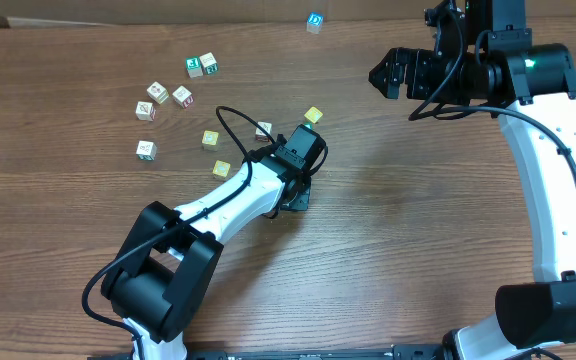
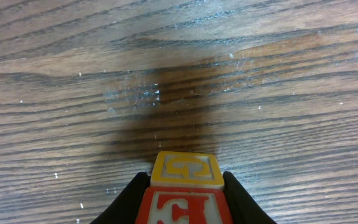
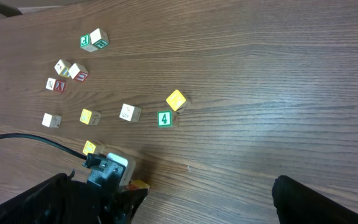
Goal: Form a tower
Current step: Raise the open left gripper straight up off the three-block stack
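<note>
A tower of two shows: a red cube on a yellow one. My left gripper [image 2: 186,188] is shut on the red letter cube that sits on the yellow cube, its black fingers [image 2: 132,196] pressing both sides just above the wood. From overhead, the left gripper [image 1: 295,196] sits mid-table and hides that cube. The right wrist view shows a corner of the held cube [image 3: 139,185]. My right gripper [image 1: 388,72] hangs open and empty at the back right, far from the cubes.
Loose cubes are scattered at the back left: a green pair [image 1: 202,66], white ones [image 1: 158,92] [image 1: 146,150], yellow ones [image 1: 210,139] [image 1: 313,115]. A blue cube [image 1: 314,22] lies alone at the far edge. A green "4" cube [image 3: 164,119] lies beside a yellow one [image 3: 176,100].
</note>
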Controlling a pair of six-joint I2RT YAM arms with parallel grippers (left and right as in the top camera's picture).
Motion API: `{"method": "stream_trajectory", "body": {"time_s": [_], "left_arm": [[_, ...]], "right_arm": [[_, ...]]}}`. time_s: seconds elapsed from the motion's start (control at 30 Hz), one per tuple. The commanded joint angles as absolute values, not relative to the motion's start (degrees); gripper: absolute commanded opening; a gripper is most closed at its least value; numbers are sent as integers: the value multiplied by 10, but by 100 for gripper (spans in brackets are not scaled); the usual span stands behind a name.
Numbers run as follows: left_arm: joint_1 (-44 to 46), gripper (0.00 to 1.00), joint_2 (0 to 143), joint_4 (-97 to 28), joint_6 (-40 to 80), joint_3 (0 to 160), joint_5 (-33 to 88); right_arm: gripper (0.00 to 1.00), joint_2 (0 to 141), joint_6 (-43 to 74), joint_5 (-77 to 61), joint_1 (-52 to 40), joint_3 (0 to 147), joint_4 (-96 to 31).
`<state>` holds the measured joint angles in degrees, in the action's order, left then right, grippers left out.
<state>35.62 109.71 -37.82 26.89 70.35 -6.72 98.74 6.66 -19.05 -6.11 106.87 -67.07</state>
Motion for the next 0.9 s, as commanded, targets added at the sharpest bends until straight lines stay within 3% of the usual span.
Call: {"method": "stream_trajectory", "body": {"time_s": [0.0,0.53,0.73,0.87], "left_arm": [[356,22,1111,-388,303,710,-89],[356,31,1111,-414,410,723,-136],[356,50,1111,-414,407,723,-135],[356,56,1110,-416,393,724,-135]], "right_arm": [[100,982,66,-187,-65,1076,-669],[100,982,66,-187,-65,1076,-669],[100,982,66,-187,-65,1076,-669],[100,982,66,-187,-65,1076,-669]]}}
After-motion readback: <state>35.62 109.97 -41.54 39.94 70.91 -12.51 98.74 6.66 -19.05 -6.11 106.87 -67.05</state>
